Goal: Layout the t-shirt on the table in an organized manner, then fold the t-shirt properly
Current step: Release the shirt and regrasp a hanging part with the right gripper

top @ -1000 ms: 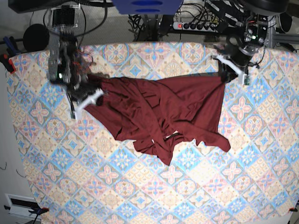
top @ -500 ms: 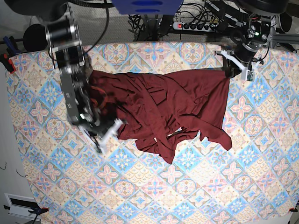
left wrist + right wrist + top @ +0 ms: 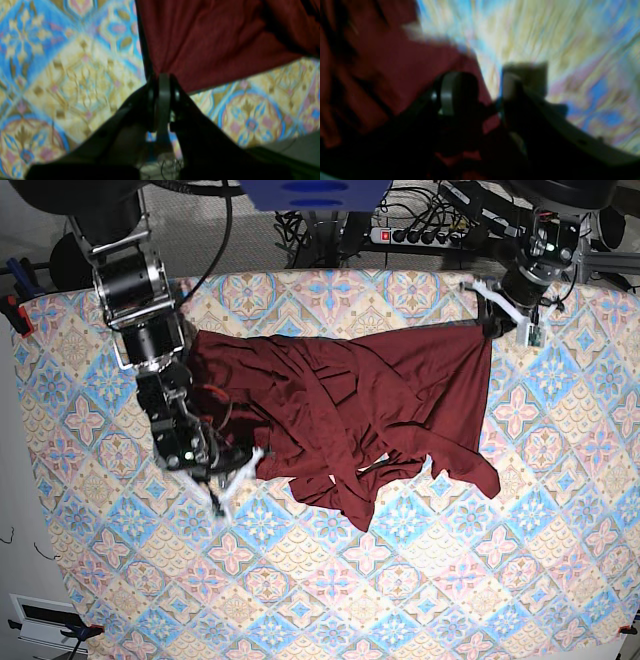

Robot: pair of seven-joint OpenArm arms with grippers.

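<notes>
The crumpled t-shirt (image 3: 350,415) lies on the table (image 3: 420,580), its far corner pinched in the closed left gripper (image 3: 162,82), while the right gripper (image 3: 476,91) stands parted at its near edge.

In the base view the t-shirt (image 3: 350,415) lay crumpled on the far half of the surface (image 3: 420,580), spread from left to right, with one sleeve reaching toward the near right side. The left gripper (image 3: 492,323) stood at the far right corner of the garment, on its edge, while the right gripper (image 3: 228,477) was at the near left edge of it. Behind the surface lay a power strip (image 3: 420,235) among cables.
</notes>
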